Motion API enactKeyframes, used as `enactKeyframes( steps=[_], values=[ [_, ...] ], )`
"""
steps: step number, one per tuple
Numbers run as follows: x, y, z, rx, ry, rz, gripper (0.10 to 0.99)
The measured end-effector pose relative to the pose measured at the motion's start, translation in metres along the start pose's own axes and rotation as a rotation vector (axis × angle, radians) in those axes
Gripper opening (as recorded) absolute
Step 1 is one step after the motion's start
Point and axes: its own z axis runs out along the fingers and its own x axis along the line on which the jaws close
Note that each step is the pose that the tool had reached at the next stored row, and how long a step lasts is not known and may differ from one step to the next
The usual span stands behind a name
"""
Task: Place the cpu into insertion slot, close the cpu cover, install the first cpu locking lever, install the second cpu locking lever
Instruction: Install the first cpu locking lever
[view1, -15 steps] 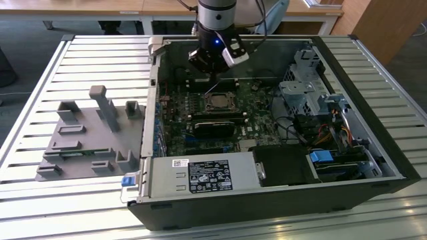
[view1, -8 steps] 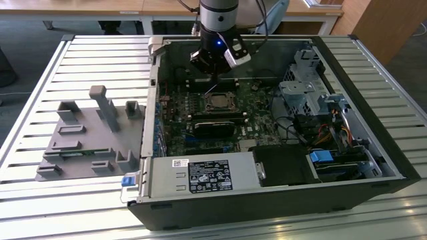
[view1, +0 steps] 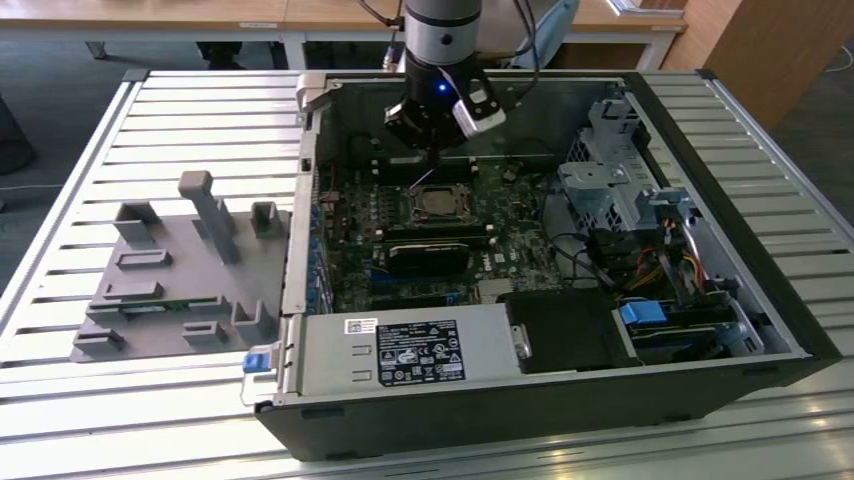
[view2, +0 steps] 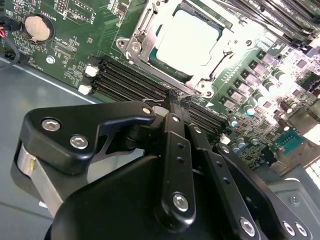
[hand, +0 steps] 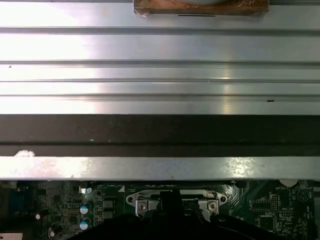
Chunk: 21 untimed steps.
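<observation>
**Open PC case on slatted table: arm at the CPU socket**

Listed across the exterior view from its left to its right.

- Slatted metal table (view1: 80, 400): carries every item below.
- Grey fixture plate (view1: 180, 285): lies on the table at the exterior view's left, with upright posts and small holders on it, well apart from the socket.
- Computer case (view1: 534, 420): black, lying on its side with the side panel off, beside the fixture plate.
- Power supply (view1: 400, 350): silvery box with a dark label, at the near edge of the case.
- Green circuit board (view1: 354, 265): floor of the case. In the second wrist view a coin cell (view2: 37, 28) sits on it, and black memory slots (view2: 125, 80) run just beside the socket.
- Insertion slot (view1: 434, 208): square socket with a silvery rim, mid-board.
- Cpu (view2: 187, 42): pale silver-grey top, seated in the insertion slot.
- Cpu cover (view2: 142, 50): silvery frame lying flat around the cpu, whose top shows through its window.
- Gripper (view1: 430, 150): black, hanging from the arm directly above the far edge of the slot. In the second wrist view its fingers (view2: 176, 107) are drawn together, tips at the rim of the cover, with nothing visibly held between them.
- Drive cage (view1: 601, 190): grey metal, at the exterior view's right inside the case.
- Blue clip (view1: 643, 312): near the right front corner.
</observation>
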Motion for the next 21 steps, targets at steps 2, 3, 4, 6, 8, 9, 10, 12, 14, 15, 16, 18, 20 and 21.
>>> enactKeyframes(
  steps=[2, 3, 4, 6, 8, 9, 10, 12, 14, 15, 16, 18, 20, 21],
  values=[
    [-0.0010, 0.0001, 0.0006, 0.000, -0.0001, 0.000, 0.106],
    [-0.0016, 0.0001, 0.0009, 0.000, -0.0001, 0.000, 0.106],
    [-0.0024, 0.0002, 0.0013, 0.000, -0.0001, 0.000, 0.106],
    [-0.0039, 0.0003, 0.0021, 0.000, 0.0000, 0.000, 0.106],
    [-0.0054, 0.0004, 0.0029, 0.000, -0.0001, 0.000, 0.106],
    [-0.0062, 0.0005, 0.0033, 0.000, 0.0000, 0.000, 0.106],
    [-0.0070, 0.0006, 0.0037, 0.000, 0.0000, 0.000, 0.106],
    [-0.0086, 0.0006, 0.0046, 0.000, 0.0000, 0.000, 0.106],
    [-0.0100, 0.0006, 0.0053, 0.000, -0.0001, 0.000, 0.106],
    [-0.0107, 0.0007, 0.0056, 0.000, -0.0001, 0.000, 0.106],
    [-0.0113, 0.0006, 0.0059, 0.000, 0.0000, 0.000, 0.106],
    [-0.0125, 0.0006, 0.0064, 0.000, 0.0000, 0.000, 0.106],
    [-0.0136, 0.0007, 0.0070, 0.000, 0.0000, 0.000, 0.106],
    [-0.0141, 0.0007, 0.0074, 0.000, -0.0001, 0.000, 0.106]
  ],
)
